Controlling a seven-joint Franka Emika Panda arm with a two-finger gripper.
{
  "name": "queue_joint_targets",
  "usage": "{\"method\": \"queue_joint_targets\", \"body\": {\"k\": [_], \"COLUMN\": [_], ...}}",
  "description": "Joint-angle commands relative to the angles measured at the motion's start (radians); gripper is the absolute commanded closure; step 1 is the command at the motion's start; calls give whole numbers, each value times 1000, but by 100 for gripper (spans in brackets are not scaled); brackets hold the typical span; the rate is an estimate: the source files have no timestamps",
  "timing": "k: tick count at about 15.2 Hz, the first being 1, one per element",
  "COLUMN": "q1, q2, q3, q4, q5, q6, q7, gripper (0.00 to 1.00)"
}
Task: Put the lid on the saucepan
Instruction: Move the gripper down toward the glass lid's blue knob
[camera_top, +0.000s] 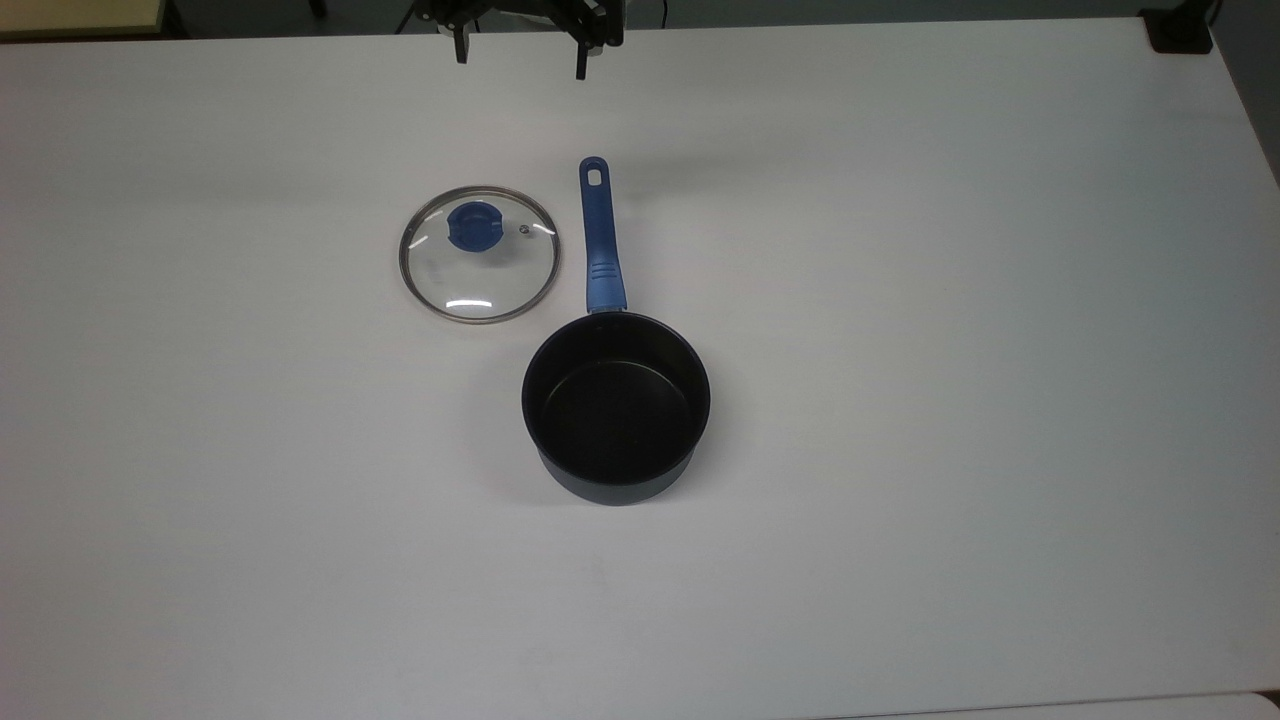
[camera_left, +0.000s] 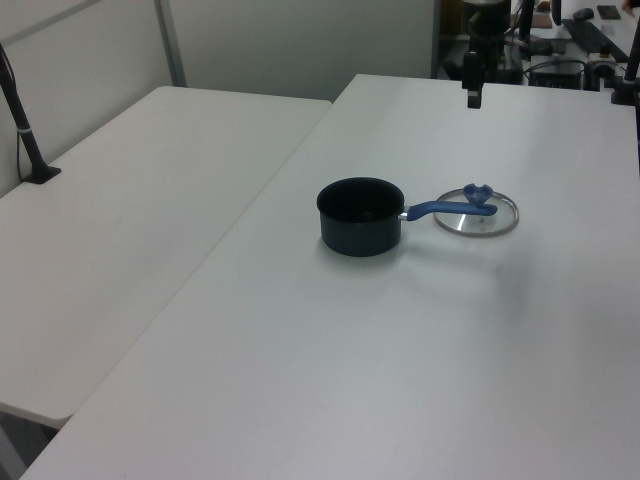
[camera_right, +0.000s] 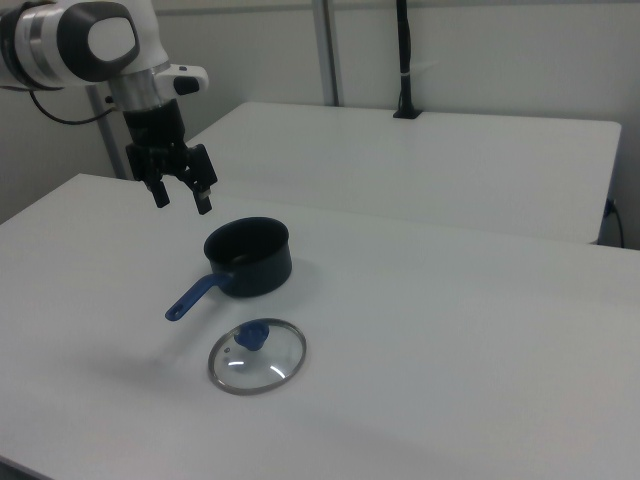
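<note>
Saucepan (camera_top: 616, 405): stands upright on the white table (camera_top: 950, 400), mouth open, black inside bare; it is the nearest of the things in the top view.
Saucepan handle (camera_top: 598, 240): long, straight and blue, running from the pot's far wall toward the top view's upper edge, with a hole at its far end.
Lid (camera_top: 479, 254): lies flat on the table, knob up, just beside the handle on the top view's left; its rim is close to the pot's wall but apart from it, and not on the pot.
Lid knob (camera_top: 474, 225): blue, at the middle of the clear glass, with a small vent hole just to the top view's right of it.
Gripper (camera_top: 519, 50): hangs in the air beyond the handle's end at the table's far edge in the top view, well apart from lid and saucepan.
Fingers (camera_right: 203, 200): spread wide, pointing down, holding nothing.
Second table (camera_right: 420, 160): white, set beside the first one, behind the saucepan in the right view.
</note>
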Motion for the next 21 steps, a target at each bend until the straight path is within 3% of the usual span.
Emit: {"method": "queue_joint_targets", "body": {"k": [1, 8, 11, 12, 14, 18, 21], "q1": [-53, -75, -124, -164, -193, -196, -184], "q2": [-8, 9, 9, 9, 6, 27, 101], "q3": [-5, -5, -5, -3, -3, -3, -1], "q4": [-10, -7, -10, -30, -123, -288, -328], "q5": [14, 11, 11, 17, 19, 17, 19], "q6": [-10, -4, 10, 13, 43, 240, 327], "q7": [-5, -17, -267, -397, -505, -516, -501], "gripper": [0, 0, 0, 0, 0, 0, 0]}}
